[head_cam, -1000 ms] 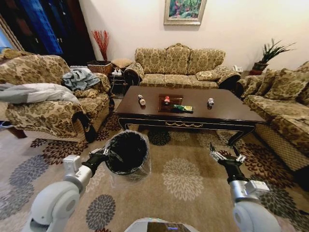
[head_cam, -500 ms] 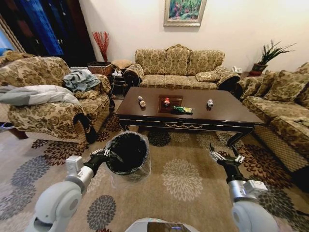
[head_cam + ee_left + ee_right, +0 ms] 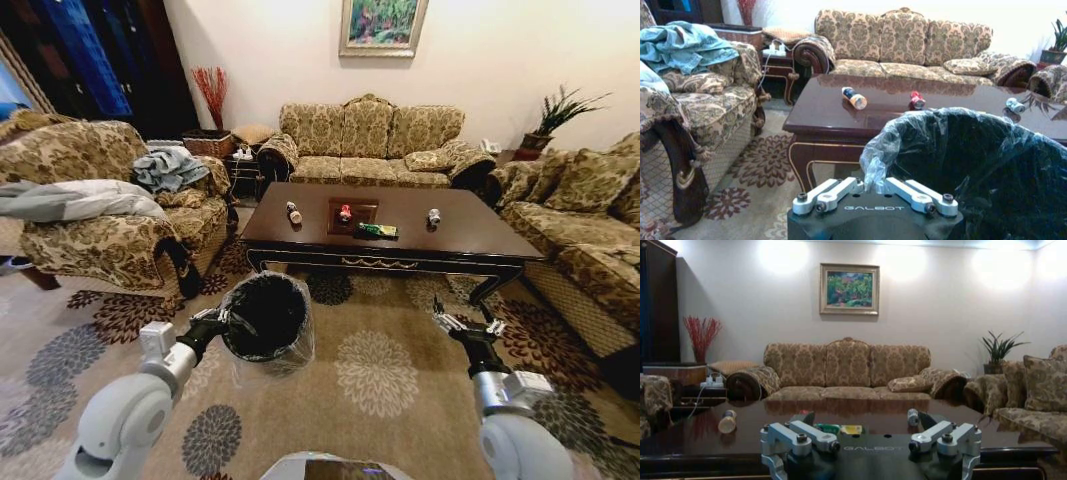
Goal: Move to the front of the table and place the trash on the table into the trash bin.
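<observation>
Your left tool (image 3: pixel 215 322) is clamped on the rim of the bin (image 3: pixel 265 318), carrying it; your right tool (image 3: pixel 462 325) hangs spread and empty. You're mid-approach, well short of the counter (image 3: pixel 460 232). Next: close in squarely. Four pieces lie there: white bottle (image 3: pixel 294 212), red can (image 3: pixel 346 212), green packet (image 3: pixel 376 230), silver can (image 3: pixel 434 216).

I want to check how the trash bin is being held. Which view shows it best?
The head view: the whole trash bin shows, with the left gripper shut on its bagged rim. The left wrist view shows the rim close up; the right wrist view looks over the table.
</observation>
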Tool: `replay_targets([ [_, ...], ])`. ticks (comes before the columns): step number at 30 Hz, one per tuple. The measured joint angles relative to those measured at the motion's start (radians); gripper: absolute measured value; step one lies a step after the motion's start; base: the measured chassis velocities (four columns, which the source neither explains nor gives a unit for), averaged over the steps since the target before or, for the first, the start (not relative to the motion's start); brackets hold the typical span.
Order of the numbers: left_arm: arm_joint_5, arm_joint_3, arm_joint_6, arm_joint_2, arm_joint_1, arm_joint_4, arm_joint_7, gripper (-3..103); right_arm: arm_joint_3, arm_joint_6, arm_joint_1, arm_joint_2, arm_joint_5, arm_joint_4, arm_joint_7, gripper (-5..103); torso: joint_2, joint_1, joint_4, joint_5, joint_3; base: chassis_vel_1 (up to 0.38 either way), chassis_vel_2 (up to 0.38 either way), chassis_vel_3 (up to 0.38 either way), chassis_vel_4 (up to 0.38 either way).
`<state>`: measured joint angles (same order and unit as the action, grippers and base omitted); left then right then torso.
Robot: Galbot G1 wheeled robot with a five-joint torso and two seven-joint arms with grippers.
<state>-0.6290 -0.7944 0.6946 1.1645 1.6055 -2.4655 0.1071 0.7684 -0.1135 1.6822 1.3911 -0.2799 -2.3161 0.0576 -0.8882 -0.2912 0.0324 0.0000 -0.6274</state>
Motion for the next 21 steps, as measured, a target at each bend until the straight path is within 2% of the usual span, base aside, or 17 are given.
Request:
replay_targets([
  [21, 0.003, 0.008, -0.003, 0.007, -0.001, 0.003, 0.006, 4, -0.008, -0.004, -0.001, 0.000, 0.007, 0.004, -0.003, 100, -0.100, -0.044, 0.0000, 0.0000, -0.057, 0.000, 0.000, 0.000, 0.000],
])
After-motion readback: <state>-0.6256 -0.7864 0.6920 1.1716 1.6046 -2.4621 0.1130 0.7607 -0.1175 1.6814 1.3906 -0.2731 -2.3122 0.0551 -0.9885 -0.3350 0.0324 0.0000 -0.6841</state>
